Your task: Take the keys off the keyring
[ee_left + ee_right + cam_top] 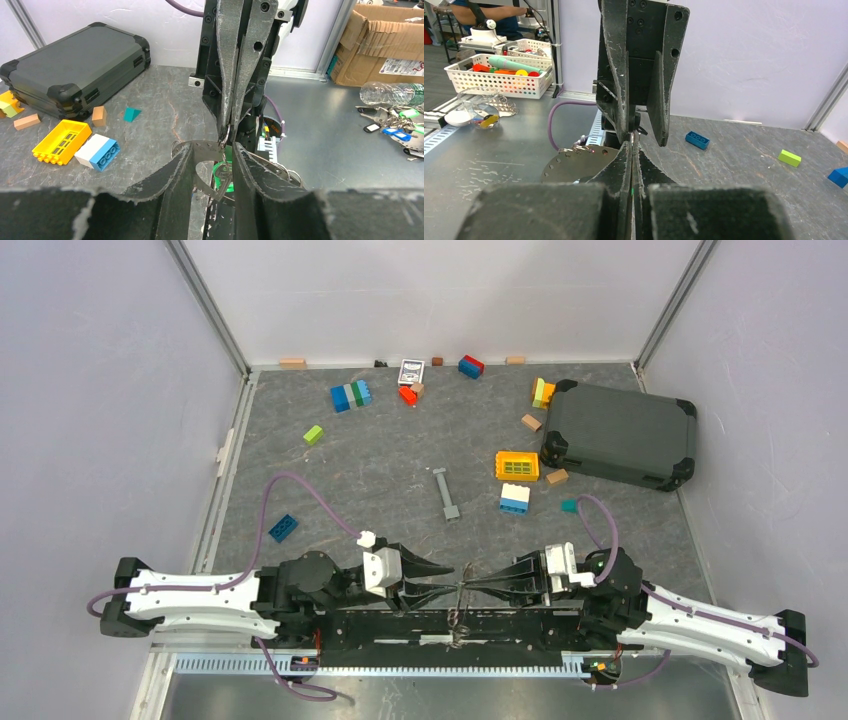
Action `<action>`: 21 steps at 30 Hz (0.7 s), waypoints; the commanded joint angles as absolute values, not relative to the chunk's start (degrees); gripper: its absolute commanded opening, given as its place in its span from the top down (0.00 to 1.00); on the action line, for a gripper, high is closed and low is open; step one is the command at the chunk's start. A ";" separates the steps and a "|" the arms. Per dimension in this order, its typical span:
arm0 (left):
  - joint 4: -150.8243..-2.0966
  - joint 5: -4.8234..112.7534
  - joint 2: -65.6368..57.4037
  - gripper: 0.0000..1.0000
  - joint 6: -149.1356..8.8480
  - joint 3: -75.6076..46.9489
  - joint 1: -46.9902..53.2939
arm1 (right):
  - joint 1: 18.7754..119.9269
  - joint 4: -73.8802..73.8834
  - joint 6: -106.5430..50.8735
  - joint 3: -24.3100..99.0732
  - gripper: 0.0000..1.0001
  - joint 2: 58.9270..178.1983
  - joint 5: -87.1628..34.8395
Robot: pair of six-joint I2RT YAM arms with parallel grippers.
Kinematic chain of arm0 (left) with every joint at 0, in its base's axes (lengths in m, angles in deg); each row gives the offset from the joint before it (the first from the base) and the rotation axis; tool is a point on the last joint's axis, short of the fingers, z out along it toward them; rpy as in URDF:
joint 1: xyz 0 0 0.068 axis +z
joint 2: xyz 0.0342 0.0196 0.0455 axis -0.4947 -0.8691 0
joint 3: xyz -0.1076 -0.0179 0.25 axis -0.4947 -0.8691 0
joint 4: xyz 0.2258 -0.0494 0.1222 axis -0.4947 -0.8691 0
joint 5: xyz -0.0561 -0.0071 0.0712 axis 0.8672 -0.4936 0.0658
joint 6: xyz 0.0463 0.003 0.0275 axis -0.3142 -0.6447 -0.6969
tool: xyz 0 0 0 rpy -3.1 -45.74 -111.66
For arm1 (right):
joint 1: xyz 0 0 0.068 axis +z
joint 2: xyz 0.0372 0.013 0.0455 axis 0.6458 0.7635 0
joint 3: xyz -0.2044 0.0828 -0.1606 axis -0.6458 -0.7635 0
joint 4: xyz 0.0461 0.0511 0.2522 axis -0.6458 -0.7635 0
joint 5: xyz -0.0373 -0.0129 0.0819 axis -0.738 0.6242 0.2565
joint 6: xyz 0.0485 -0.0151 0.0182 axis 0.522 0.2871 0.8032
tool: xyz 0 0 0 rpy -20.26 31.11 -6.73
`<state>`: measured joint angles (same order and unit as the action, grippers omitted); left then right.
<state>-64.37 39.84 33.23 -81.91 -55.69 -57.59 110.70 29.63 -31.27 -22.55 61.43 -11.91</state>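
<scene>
My two grippers meet tip to tip near the table's front edge. My right gripper (468,587) (631,145) is shut on the thin wire keyring (227,134), pinching it at its fingertips. A silver key with a green head (217,175) hangs from the ring, and more keys (457,625) dangle below in the top view. My left gripper (452,578) (212,147) is open, its fingers standing on either side of the green-headed key, which hangs close to one pad. A curved metal plate with holes (574,162) (202,149) hangs with the bunch.
A grey case (620,433) lies at the back right. A yellow grid block (517,465), a white-and-blue brick (514,498) and a grey metal bar (446,492) sit mid-table. A blue brick (282,528) is at the left, other bricks further back.
</scene>
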 commanded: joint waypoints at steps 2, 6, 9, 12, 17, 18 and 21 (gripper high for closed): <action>-61.55 39.78 32.56 0.61 -80.57 -55.44 -57.65 | 110.80 33.80 -30.96 -21.71 1.00 61.16 -11.73; -60.48 40.53 31.46 0.65 -80.46 -55.41 -57.71 | 110.76 34.32 -30.60 -21.88 1.00 61.56 -11.49; -60.02 41.36 30.80 0.69 -80.34 -55.30 -57.66 | 110.80 34.61 -30.52 -21.99 1.00 61.73 -11.29; -59.93 41.69 30.55 0.75 -80.33 -55.27 -57.71 | 110.80 34.70 -30.50 -21.98 1.00 61.78 -11.21; -59.93 42.17 30.56 0.89 -80.30 -55.34 -57.76 | 110.80 34.70 -30.53 -22.21 1.00 61.49 -11.28; -59.93 42.33 30.66 0.92 -80.32 -55.37 -57.67 | 110.80 34.70 -30.52 -22.22 1.00 61.52 -11.30; -60.47 43.04 30.67 0.98 -80.73 -55.16 -57.70 | 110.80 34.38 -30.63 -22.43 1.00 61.35 -11.97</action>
